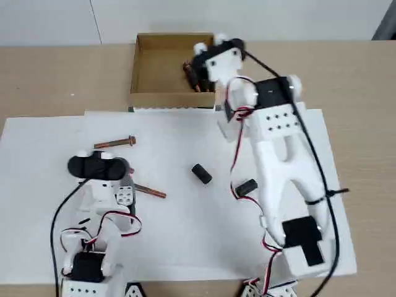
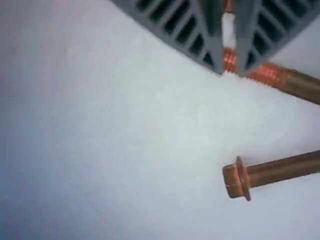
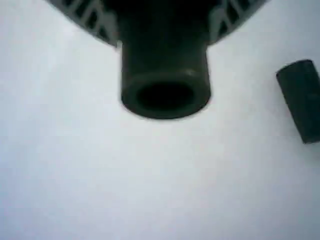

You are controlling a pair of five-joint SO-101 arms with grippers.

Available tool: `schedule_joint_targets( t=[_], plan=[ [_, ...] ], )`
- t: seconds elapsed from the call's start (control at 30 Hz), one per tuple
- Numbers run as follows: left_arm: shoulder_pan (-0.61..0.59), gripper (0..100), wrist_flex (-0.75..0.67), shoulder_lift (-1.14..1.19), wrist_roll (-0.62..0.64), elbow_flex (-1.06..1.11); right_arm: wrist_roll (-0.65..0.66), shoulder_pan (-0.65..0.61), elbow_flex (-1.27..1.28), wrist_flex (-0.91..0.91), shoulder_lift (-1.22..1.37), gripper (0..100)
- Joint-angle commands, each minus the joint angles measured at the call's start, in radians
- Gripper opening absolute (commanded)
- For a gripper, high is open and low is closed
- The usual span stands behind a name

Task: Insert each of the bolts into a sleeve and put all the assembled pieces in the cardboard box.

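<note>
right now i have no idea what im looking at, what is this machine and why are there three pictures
These are two small robot arms side by side at a table. One picture looks down from above. The other two come from a camera on each arm's wrist, close to its hand.

On the white sheet lie a loose bolt, copper-coloured, and a loose sleeve, a short black tube. The cardboard box stands just beyond the sheet.

The left hand is nearly shut but empty, just above a second bolt. The right hand is shut on another sleeve, whose open end faces the camera. The job is to slide bolts into sleeves and box them.
</note>
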Motion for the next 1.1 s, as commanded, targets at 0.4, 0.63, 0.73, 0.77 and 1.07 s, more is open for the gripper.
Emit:
schedule_joint_targets(
  t=[0.4,0.63,0.73,0.77,1.07],
  plan=[
    [-0.005,0,0.203,0.219,-0.049,-0.384,-0.080,0.124,0.345,0.021,-0.260,0.3],
    [-0.083,0,0.207,0.651,0.084,-0.667,-0.201,0.125,0.477,0.019,-0.378,0.3],
    [-0.160,0,0.209,0.845,0.098,-0.788,-0.262,0.125,0.531,0.016,-0.417,0.3],
    [-0.181,0,0.209,0.904,0.098,-0.823,-0.278,0.125,0.551,0.010,-0.430,0.3],
    [-0.239,0,0.209,1.214,0.413,-1.033,-0.322,0.134,0.680,0.005,-0.550,0.4]
  ],
)
